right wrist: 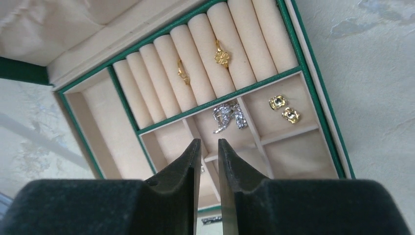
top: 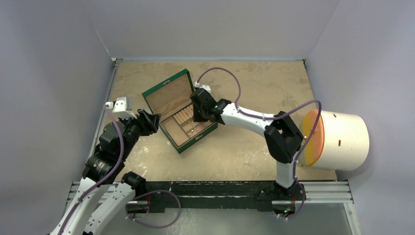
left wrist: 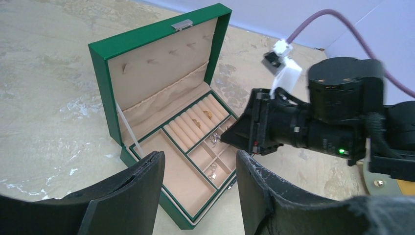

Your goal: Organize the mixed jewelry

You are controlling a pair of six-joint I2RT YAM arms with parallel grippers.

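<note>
Green jewelry box (top: 180, 110) is set open on bench (top: 254, 147). Two gold rings (right wrist: 222, 56) are slotted in ring rolls (right wrist: 254, 39). Silver sparkly piece (right wrist: 229, 117) & gold studs (right wrist: 284, 108) are laid in adjoining small compartments (right wrist: 293, 156). R gripper (right wrist: 209, 143) is held over these, fingers (right wrist: 188, 161) nearly closed w/ slim gap. Nothing is pinched. L gripper (left wrist: 198, 164) is held beside box, fingers spread wide.

No legible text or numbers anywhere, small plate (top: 198, 138) on green box (top: 169, 84) front unreadable
</note>
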